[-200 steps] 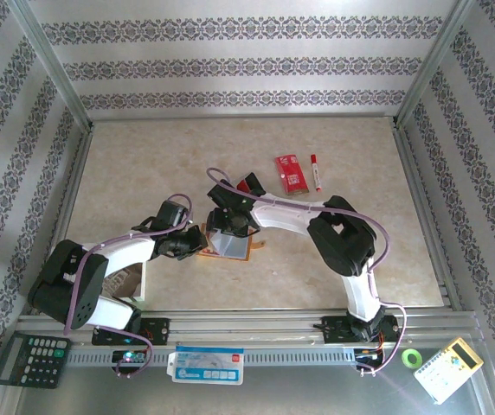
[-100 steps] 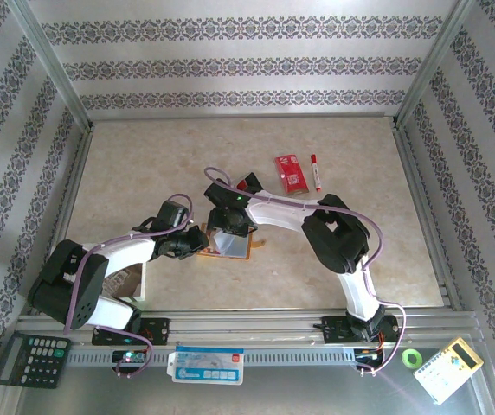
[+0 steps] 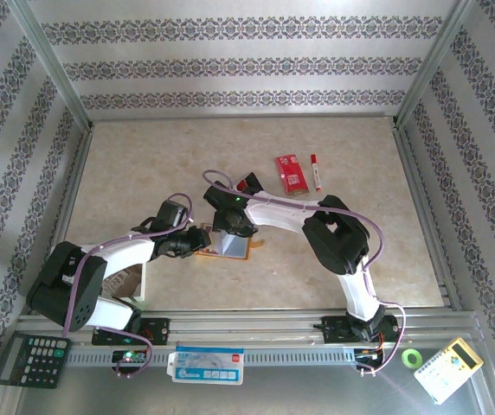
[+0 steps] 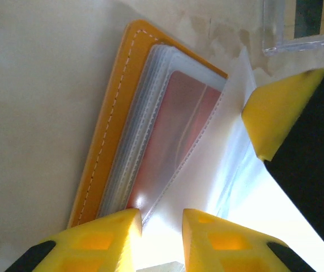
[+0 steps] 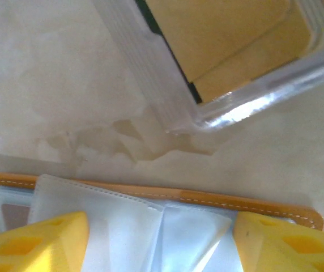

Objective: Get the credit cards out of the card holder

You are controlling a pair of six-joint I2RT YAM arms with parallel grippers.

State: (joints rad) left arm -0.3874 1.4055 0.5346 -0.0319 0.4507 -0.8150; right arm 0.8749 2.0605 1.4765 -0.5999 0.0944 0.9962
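A beige marbled table (image 3: 144, 164) lies brightly lit. Around the table, 3 walls (image 3: 230, 65) carry striped floral wallpaper, edged by aluminium posts (image 3: 48, 60).

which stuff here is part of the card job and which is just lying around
Job: card holder, red card in its pocket, left gripper, right gripper.
Lying about: red packet, marker, calculator, green tape roll.

The left claw (image 3: 197, 241) and right claw (image 3: 230, 227) hover close together over the orange card holder (image 3: 233, 248).
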